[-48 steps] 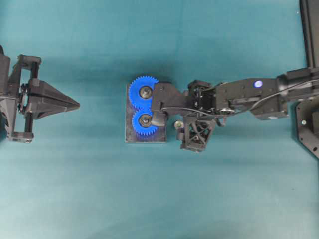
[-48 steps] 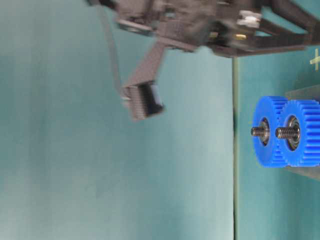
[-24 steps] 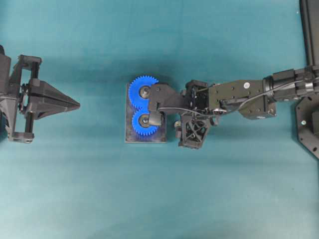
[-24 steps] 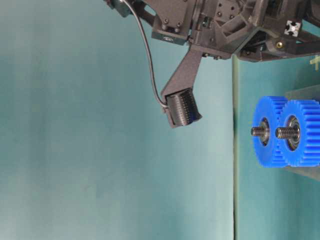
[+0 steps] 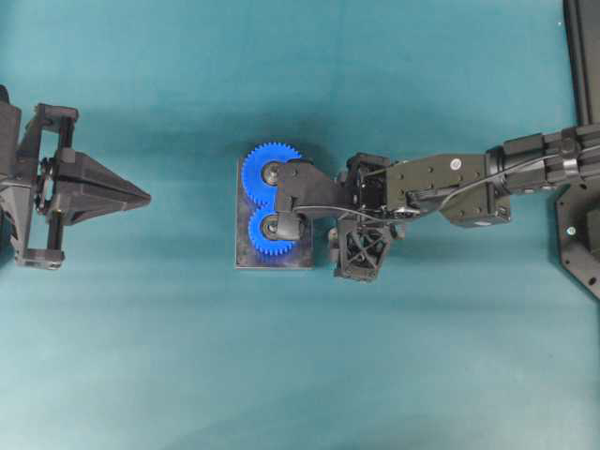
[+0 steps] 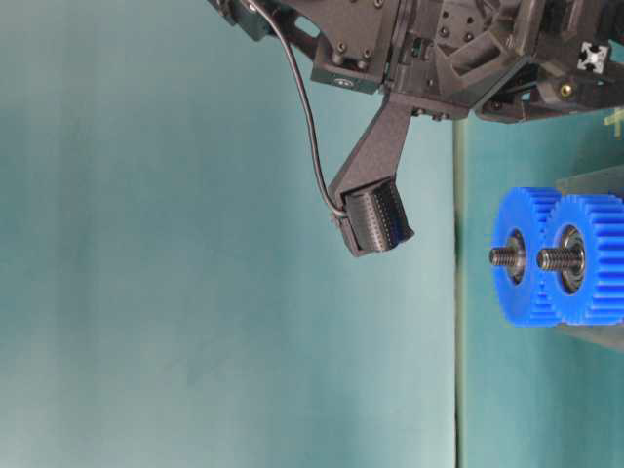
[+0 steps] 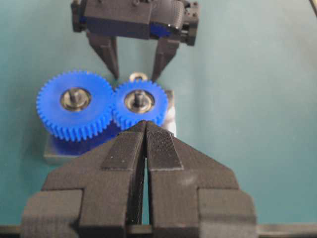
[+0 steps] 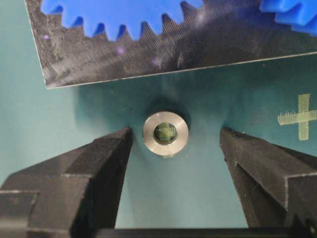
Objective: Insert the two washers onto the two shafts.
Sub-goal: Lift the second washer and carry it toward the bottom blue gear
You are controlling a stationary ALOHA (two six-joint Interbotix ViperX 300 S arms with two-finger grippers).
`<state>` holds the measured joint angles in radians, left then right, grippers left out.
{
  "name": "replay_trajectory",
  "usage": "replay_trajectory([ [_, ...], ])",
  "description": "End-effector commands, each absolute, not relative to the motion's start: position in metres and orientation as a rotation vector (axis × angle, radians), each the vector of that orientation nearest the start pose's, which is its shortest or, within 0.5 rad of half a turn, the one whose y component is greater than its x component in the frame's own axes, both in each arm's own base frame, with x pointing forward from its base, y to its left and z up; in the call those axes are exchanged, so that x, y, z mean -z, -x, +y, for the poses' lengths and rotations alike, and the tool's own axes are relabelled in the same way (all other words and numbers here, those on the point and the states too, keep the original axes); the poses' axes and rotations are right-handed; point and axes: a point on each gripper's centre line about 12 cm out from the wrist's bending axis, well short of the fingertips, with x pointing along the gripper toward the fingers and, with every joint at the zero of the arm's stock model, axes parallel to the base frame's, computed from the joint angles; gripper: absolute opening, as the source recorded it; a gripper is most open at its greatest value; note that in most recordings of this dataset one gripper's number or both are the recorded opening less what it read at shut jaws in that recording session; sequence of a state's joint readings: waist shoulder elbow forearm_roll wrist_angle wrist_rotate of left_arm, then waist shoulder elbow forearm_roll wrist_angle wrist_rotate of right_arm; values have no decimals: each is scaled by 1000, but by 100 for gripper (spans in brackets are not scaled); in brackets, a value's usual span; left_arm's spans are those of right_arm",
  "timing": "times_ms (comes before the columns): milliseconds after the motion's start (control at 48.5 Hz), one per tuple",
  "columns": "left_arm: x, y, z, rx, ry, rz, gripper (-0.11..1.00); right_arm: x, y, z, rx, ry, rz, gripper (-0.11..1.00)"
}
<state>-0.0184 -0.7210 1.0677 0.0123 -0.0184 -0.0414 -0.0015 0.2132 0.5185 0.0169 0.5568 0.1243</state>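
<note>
Right pincer (image 8: pixel 171 148) wide open, empty, fingers (image 8: pixel 94 163) straddling washer (image 8: pixel 165 134). Washer flat on table (image 8: pixel 59 114), untouched, just beside base plate (image 8: pixel 148 49) edge. Blue gears (image 5: pixel 272 211) with bare shafts (image 6: pixel 503 257) on plate. Left pincer (image 7: pixel 145 130) shut, empty, parked apart. I judge: pre-grasp step. Next: lower, close on washer rim, lift, align over shaft.

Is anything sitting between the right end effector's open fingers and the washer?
Nothing visible. The washer lies flat on the table beside the base plate, centred in the gap of the right end effector, with bare table on either side.
</note>
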Motion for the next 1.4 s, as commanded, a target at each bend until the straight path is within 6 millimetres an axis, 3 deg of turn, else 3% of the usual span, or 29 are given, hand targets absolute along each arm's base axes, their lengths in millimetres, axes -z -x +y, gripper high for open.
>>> replay_trajectory([
  [0, -258, -243, -4, 13, 25, 307, 0, -100, -384, 6, 77, -132, 1257, 77],
  [227, -259, -243, -4, 13, 25, 304, 0, -99, -385, 10, 67, -128, 1259, 72],
  [536, -260, -244, -5, 15, 25, 301, 0, -99, -384, 19, 50, -116, 1266, 31],
  [763, -261, -244, -5, 14, 26, 298, 0, -125, -378, 14, 74, -145, 1253, 31],
  [969, -261, -244, -5, 14, 26, 299, 0, -164, -374, 14, 82, -166, 1208, 31],
  [1217, -261, -244, -5, 14, 28, 299, 0, -207, -394, 16, 65, -139, 1152, 31],
  [1382, -261, -244, -5, 14, 26, 299, 0, -218, -416, 12, 59, -82, 1146, 31],
])
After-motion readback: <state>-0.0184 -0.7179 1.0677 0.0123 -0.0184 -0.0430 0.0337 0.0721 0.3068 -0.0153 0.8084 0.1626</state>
